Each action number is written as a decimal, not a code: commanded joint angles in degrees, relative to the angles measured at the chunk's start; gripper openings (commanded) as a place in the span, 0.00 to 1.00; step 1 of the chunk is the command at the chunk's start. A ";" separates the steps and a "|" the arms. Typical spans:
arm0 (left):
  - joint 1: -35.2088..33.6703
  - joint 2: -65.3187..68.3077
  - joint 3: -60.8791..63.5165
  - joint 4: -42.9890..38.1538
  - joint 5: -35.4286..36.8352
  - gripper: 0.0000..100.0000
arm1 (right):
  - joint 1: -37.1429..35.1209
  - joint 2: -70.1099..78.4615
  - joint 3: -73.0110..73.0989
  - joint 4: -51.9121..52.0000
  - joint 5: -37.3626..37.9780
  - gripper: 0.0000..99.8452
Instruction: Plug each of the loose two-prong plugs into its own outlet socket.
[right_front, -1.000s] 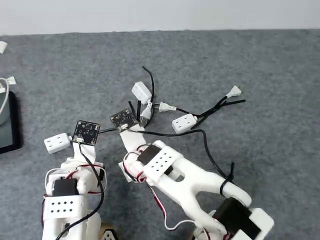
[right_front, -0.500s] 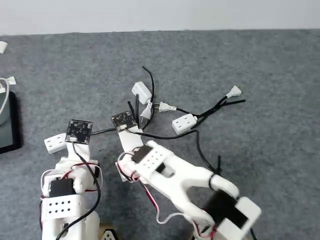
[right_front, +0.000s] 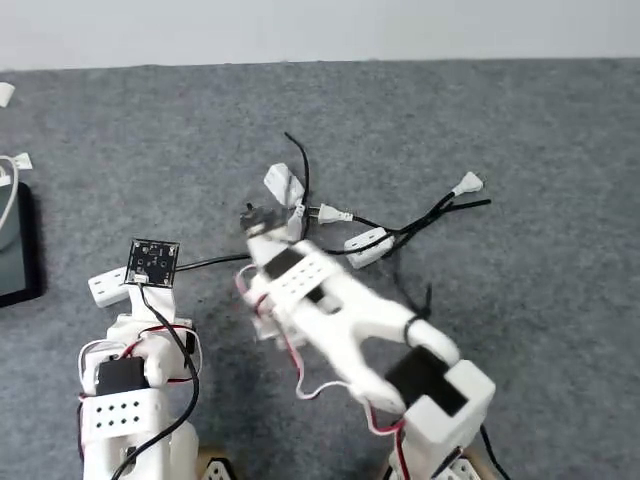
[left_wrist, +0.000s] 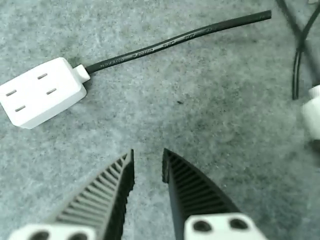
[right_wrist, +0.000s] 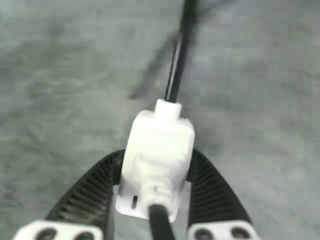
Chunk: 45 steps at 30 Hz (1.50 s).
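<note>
Holding the middle outlet socket (right_wrist: 157, 140), the right tool (right_wrist: 156, 160) has one ribbed finger against each long side of the white block. A black cord leaves the block's far end, and another dark cord meets its near end. In the high view this socket (right_front: 283, 185) sits near the middle of the grey worktop (right_front: 500, 120), at the tip of the right arm.

Left tool (left_wrist: 147, 155): narrow gap between fingers, nothing in it, hanging over bare worktop. The left outlet socket (left_wrist: 40, 92) lies near it but apart, slots facing up, with its black cord (left_wrist: 175, 37) running off. High view puts this socket (right_front: 105, 287) at the left, beside the left arm.

Third outlet socket (right_front: 367, 245) lies right of the right arm. One two-prong plug (right_front: 330, 213) lies loose between the middle and third sockets. The far plug (right_front: 467, 184) is also loose, well off to the right.
</note>
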<state>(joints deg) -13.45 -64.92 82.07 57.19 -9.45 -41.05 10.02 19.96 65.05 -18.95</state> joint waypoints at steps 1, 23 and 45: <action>-0.35 -0.70 -1.89 -1.32 0.62 0.08 | 9.27 -9.98 -2.64 6.46 4.40 0.01; 0.09 -0.62 -1.63 -1.14 0.62 0.08 | 90.33 -28.18 22.86 -10.86 39.82 0.01; 13.80 -0.18 -10.95 6.86 0.44 0.19 | 112.04 -19.74 18.55 -20.09 45.71 0.22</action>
<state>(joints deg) -4.92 -64.92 79.25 61.14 -9.36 70.51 -10.29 43.69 45.27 26.33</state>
